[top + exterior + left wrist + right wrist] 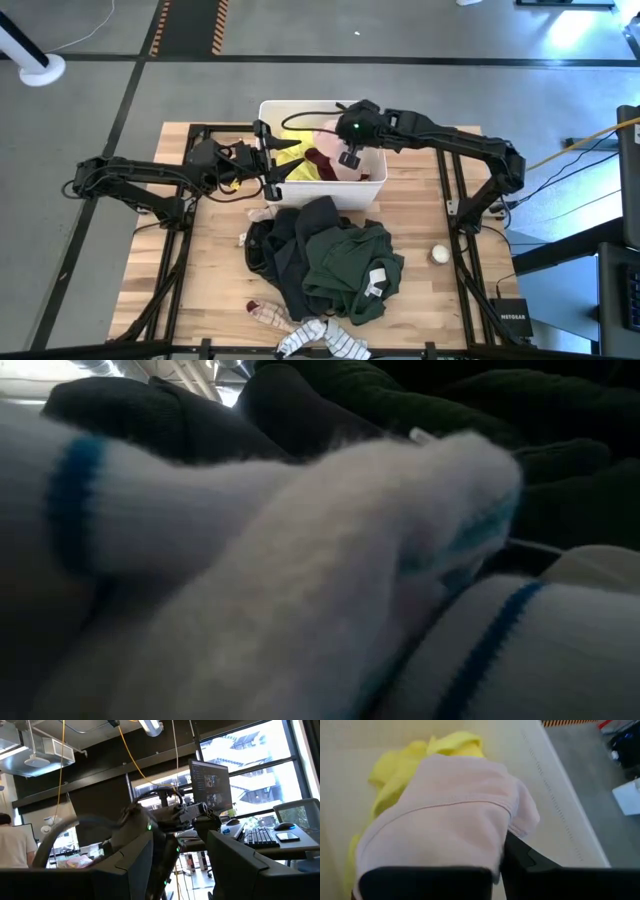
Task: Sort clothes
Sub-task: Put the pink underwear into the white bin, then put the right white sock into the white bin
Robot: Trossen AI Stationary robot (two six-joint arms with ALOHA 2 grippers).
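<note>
Right end effector (349, 158): mine — over the white bin (372, 188), fingers nearly together, pinching the pale pink garment (445, 815) that drapes across them.
Yellow garment (415, 765): in the bin just beyond my fingers, touching the pink one.
Left end effector (268, 162): mine too — partly open at the bin's edge, holding nothing.
Dark pile (320, 255): black and green clothes heaped on the desk (420, 290), outside the bin.
Striped piece (325, 340): at the desk's front edge.

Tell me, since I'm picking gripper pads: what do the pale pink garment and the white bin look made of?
The pale pink garment looks like soft, matte knit fabric, with a stitched hem and drape. The white bin looks like smooth rigid plastic, with straight walls; I can't be sure.
</note>
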